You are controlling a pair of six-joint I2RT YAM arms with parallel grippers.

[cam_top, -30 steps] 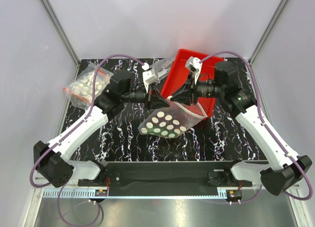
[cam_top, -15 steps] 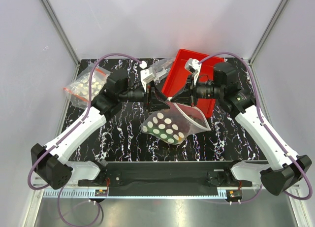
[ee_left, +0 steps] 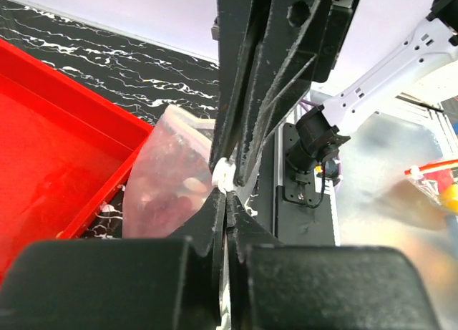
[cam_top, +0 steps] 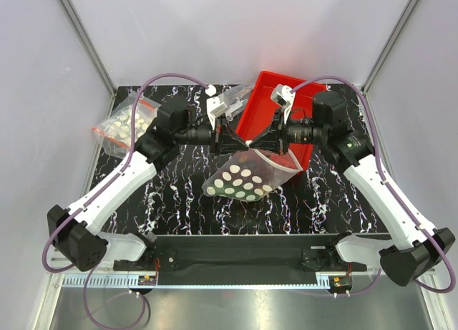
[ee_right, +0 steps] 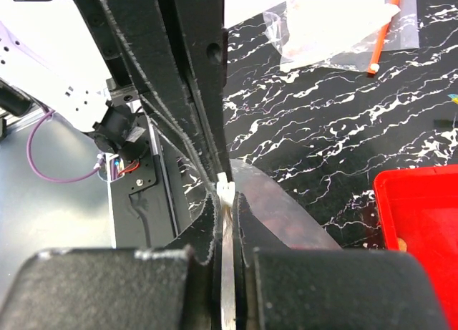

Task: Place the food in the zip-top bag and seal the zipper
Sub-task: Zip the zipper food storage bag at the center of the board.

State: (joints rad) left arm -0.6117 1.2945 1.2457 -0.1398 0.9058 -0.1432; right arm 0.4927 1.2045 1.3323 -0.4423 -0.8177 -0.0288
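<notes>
zip-top bag [cam_top: 243, 178] with dark food [ee_left: 174, 195] inside hangs just before the red tray [cam_top: 261, 104]; left gripper [cam_top: 240, 144] and right gripper [cam_top: 255, 144], both clamped on its mouth, stayed nearly tip-to-tip, so the sealing pass is probably ending, closure unverified.

Nothing legible from where I stand: no word, number or brand mark can be read on anything. The only print is the rows of white round dots on the clear plastic zip-top bag [cam_top: 242, 180], which hangs just below the meeting tips of the left gripper [cam_top: 238, 143] and the right gripper [cam_top: 253, 144]. These are plain dots, not characters. The small black panel [ee_left: 299, 183] beyond the left gripper's fingers is too blurred to read.
</notes>
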